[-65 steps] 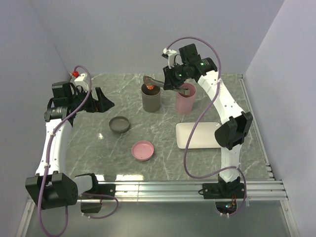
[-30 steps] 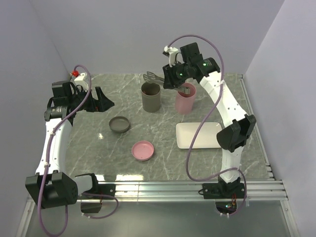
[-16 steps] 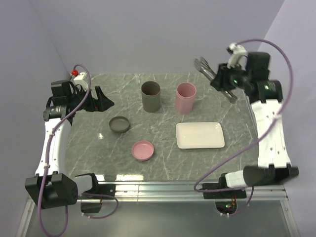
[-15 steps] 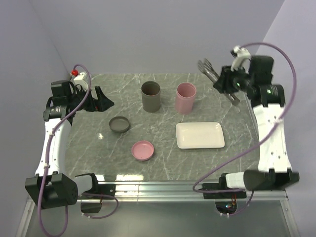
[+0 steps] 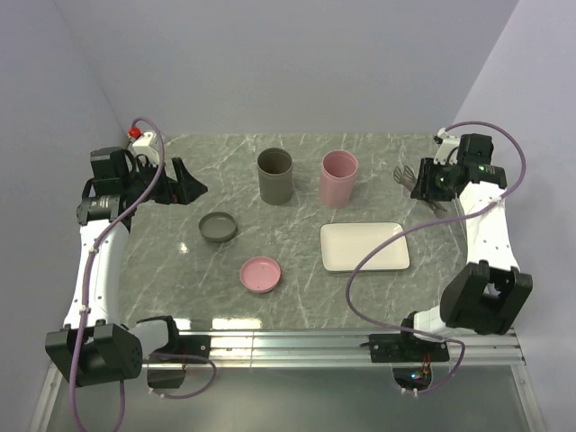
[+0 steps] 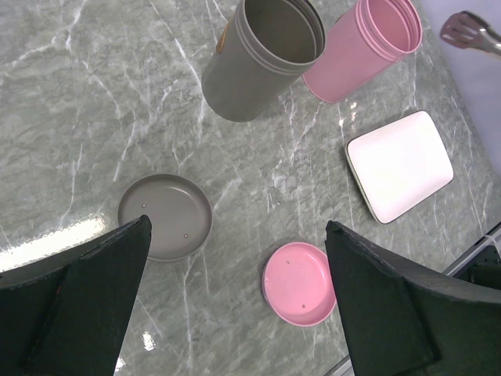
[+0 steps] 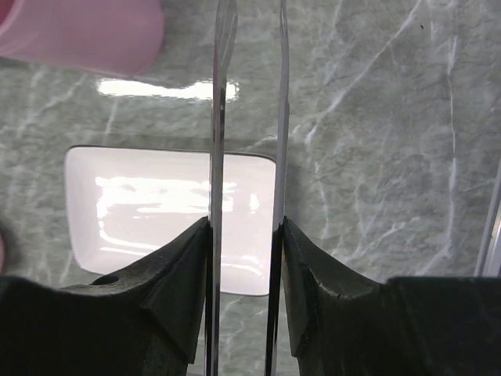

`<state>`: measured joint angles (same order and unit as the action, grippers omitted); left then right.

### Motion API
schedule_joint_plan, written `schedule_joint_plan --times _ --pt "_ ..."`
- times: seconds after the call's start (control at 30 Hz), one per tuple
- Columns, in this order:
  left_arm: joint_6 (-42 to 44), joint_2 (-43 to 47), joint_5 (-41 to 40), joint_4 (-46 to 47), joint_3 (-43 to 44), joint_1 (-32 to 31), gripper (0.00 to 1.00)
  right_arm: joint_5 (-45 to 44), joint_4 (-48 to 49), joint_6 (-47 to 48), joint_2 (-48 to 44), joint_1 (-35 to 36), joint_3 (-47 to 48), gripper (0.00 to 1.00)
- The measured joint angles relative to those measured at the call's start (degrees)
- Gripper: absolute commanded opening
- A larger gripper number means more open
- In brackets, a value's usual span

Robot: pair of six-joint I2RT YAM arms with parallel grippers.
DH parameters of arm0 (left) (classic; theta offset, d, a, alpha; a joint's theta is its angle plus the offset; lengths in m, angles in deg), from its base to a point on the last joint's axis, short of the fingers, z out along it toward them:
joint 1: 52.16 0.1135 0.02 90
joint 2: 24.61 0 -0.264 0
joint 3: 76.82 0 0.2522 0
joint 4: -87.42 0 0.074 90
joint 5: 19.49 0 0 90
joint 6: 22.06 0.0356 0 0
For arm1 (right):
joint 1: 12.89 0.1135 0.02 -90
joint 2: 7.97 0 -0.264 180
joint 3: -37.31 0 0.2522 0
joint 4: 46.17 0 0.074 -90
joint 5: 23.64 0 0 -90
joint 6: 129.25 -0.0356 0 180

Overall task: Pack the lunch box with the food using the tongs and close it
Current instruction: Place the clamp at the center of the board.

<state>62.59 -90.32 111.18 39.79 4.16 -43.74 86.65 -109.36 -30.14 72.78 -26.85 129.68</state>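
The lunch box shows as a tall grey tub (image 5: 275, 175) and a tall pink tub (image 5: 338, 178), both standing open at the back of the table. Their grey lid (image 5: 219, 227) and pink lid (image 5: 261, 274) lie flat in front. My right gripper (image 5: 421, 180) is at the right rear, part open around the tongs (image 5: 402, 174). In the right wrist view the two thin arms of the tongs (image 7: 215, 157) run between the fingers (image 7: 184, 274), apart from each other, with nothing between their tips. My left gripper (image 5: 184, 184) hovers open at the far left. A bit of orange shows at the grey tub's far side.
A white rectangular plate (image 5: 364, 247) lies bare at the right of centre. In the left wrist view it (image 6: 399, 164) sits beyond the pink lid (image 6: 299, 282). A metal rail (image 5: 360, 340) runs along the near table edge and walls close in the back and sides.
My right arm swung from above the grey tub to the table's right rear and dropped lower, keeping the tongs. The orange piece in the tongs earlier is gone from them. The left arm barely moved.
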Motion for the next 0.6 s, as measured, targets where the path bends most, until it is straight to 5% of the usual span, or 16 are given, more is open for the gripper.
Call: schedule_joint_plan --times 0.6 --pt "0.2 1.1 0.0 0.2 -0.1 0.0 0.99 -1.4 5.9 8.9 22.7 -2.4 3.4 0.49"
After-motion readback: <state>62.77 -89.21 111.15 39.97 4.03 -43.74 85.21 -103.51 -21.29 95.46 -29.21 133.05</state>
